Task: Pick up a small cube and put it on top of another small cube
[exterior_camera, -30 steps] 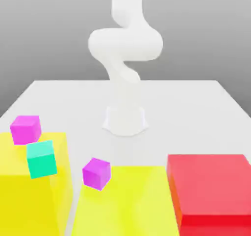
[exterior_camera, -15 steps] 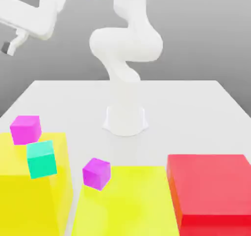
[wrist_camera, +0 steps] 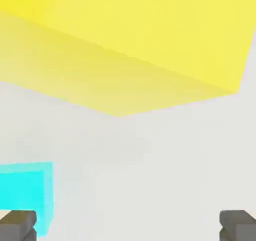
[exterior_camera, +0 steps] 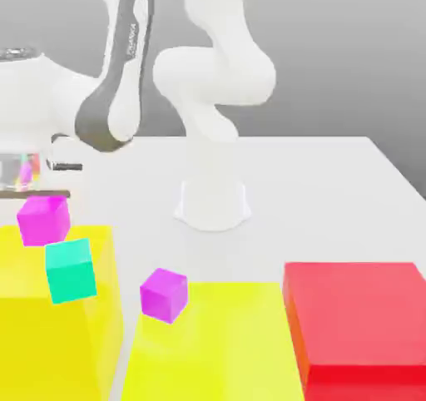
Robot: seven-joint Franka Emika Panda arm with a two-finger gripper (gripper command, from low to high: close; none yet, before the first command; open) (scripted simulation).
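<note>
My end effector [wrist_camera: 128, 226] is open and empty. In the exterior view, a magenta cube [exterior_camera: 43, 220] and a teal cube [exterior_camera: 71, 271] sit at nine to eight o'clock, a purple cube [exterior_camera: 164, 295] at seven. Descending off-line, I could clip the teal cube while reaching for its close magenta neighbour, toppling it.

A flat, smooth white surface [exterior_camera: 308, 200] carries the arm's round-edged white base [exterior_camera: 213, 208] at its middle. Toward the camera in the exterior view stand a tall yellow block [exterior_camera: 50, 349] at the exterior view's left, a lower, flat-topped yellow block [exterior_camera: 216, 349] just beside it, and a flat-topped red block [exterior_camera: 358, 316] at the exterior view's right.
</note>
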